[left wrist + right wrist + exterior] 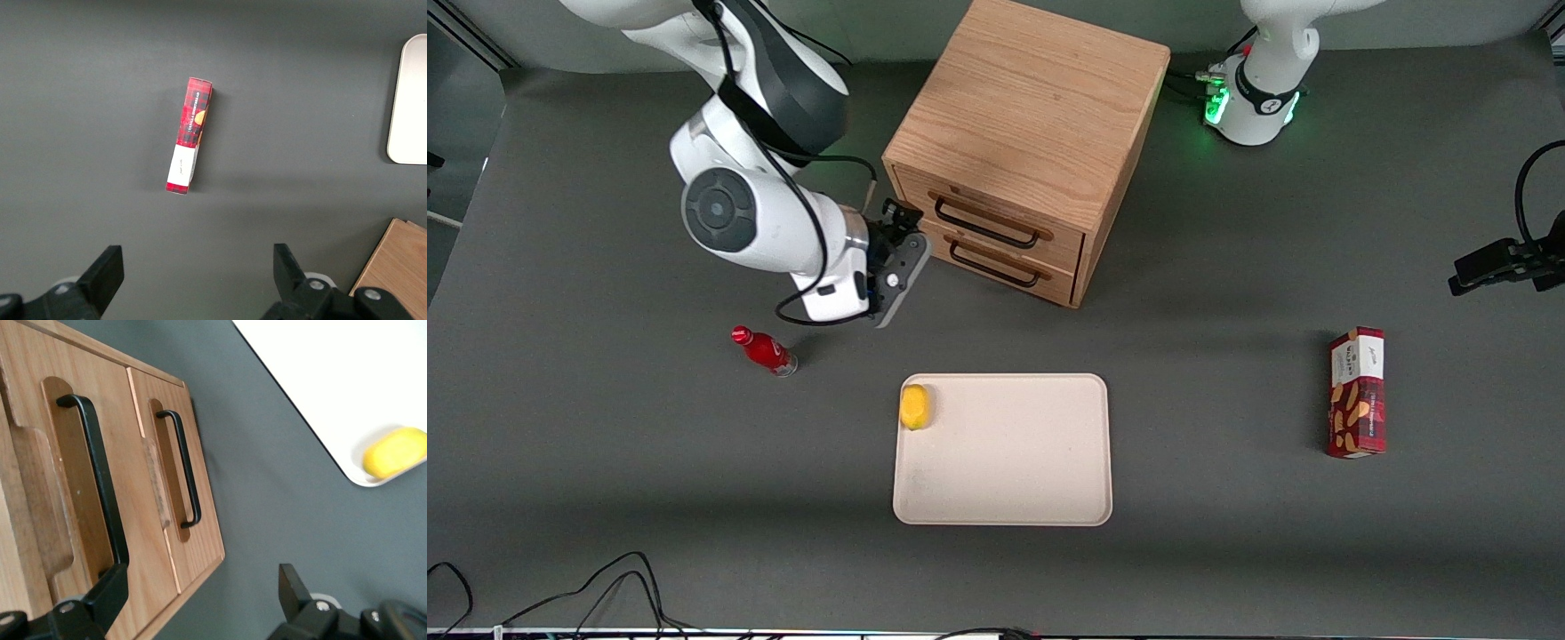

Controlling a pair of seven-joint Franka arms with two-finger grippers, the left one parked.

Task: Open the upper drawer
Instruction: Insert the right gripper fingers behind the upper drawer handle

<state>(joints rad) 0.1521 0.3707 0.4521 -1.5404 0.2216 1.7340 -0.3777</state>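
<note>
Beside cabinet [1032,133] front, tool [895,253] hangs w/ fingers apart, near upper drawer [996,220] handle [93,473], not gripping; drawer shut.

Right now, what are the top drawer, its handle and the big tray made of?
The upper drawer looks like light oak wood: grain lines show, matte finish. Its handle seems to be thin black metal wire, smooth, though painted plastic is possible. The tray looks like cream plastic, plain and matte, with rounded corners. The pincer sits open beside the cabinet, near that handle's end.
</note>
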